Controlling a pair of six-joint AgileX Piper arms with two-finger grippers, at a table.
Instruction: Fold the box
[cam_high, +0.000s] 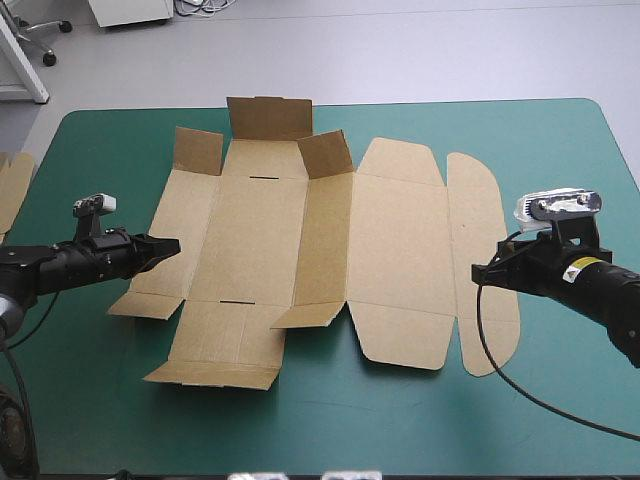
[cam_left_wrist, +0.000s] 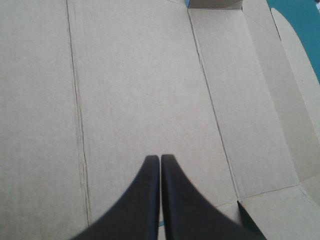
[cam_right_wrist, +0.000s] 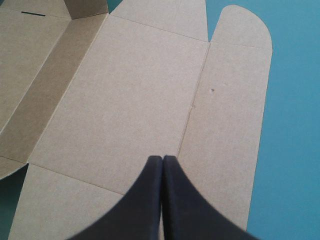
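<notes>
Both pairs are closed tight with nothing in them: the left fingers (cam_left_wrist: 146, 192) meet in one pointed arch over plain brown board, and the right fingers (cam_right_wrist: 149, 192) do the same, sitting right above the crease between the big lid panel and its rounded tuck flap. From above, the left pair is at the box's left edge and the right pair at its right edge, so two arms, one on each side, neither gripping. There's one box (cam_high: 300, 240), a cut brown sheet lying mostly flat and opened out in the middle of the desk (cam_high: 560, 150) with its teal-green cover. At the far end three flaps stand up: a small one on the left, a wider one in the middle, and another on the right. The near-side flaps are only slightly lifted, curling a bit off the cover. I count two narrow slots in the base panel, one at the far crease and one at the near crease. One edge of more board (cam_high: 12, 185) pokes in at the desk's left edge.
</notes>
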